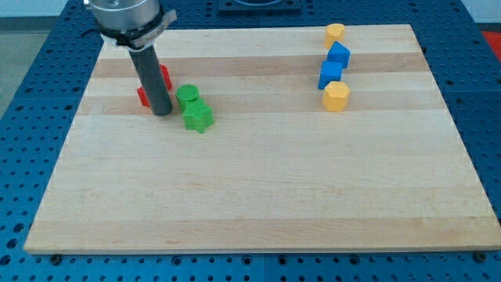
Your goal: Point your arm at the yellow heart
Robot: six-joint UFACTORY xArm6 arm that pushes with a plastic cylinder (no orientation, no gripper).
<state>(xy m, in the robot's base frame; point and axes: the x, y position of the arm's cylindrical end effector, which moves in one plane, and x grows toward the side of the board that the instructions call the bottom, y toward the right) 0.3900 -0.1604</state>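
Note:
The yellow heart (335, 32) lies at the view's top right edge of the wooden board (258, 196). Below it stand two blue blocks (339, 55) (330, 74) and a yellow hexagon block (336, 96). My tip (162, 112) rests on the board at the view's upper left, far left of the yellow heart. It sits just left of a green round block (188, 96) and a green star-like block (197, 117). Two red blocks (165, 77) (143, 97) are partly hidden behind the rod.
The board lies on a blue perforated table (31, 94). The arm's grey flange (125, 16) hangs over the board's top left corner.

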